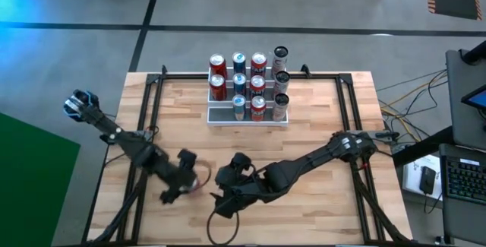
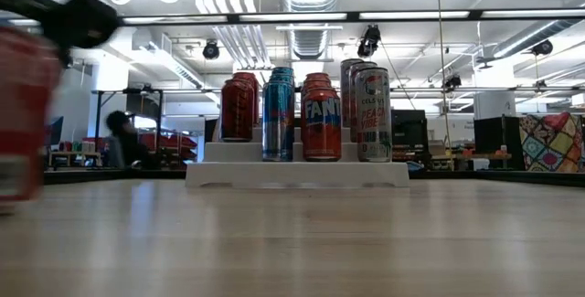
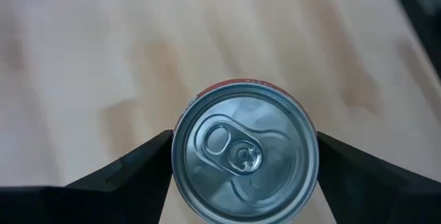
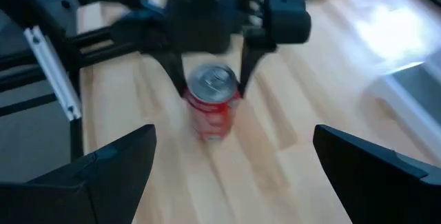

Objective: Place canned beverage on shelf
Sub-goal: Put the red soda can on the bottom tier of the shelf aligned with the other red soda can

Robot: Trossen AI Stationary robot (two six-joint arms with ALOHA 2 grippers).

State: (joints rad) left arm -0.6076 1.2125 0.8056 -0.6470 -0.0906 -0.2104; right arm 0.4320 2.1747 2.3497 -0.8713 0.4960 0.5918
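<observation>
Clearly, a red can (image 4: 212,107) is framed between the two fingers of the left gripper (image 4: 211,79), in the lower left part of the high view. The fingers stand at both sides of the can and touch it; the can is already gripped. The right gripper (image 1: 228,190) is kept wide open and empty near the lower centre of the high view, pointed at the can.

For the step in hand, the can should be clamped evenly below its rim and held upright, so that it is not tipped when it is raised. The shelf (image 1: 248,116) is seen at the upper centre, well apart from the can. Its steps appear mostly filled with cans (image 1: 249,85), but a place is free at the left end of the lowest front step.

The table (image 1: 319,125) is made of light wood with black frames at its edges. Behind it a large workshop room with ceiling lamps is shown, and a person (image 2: 119,137) is sitting far at the left.
</observation>
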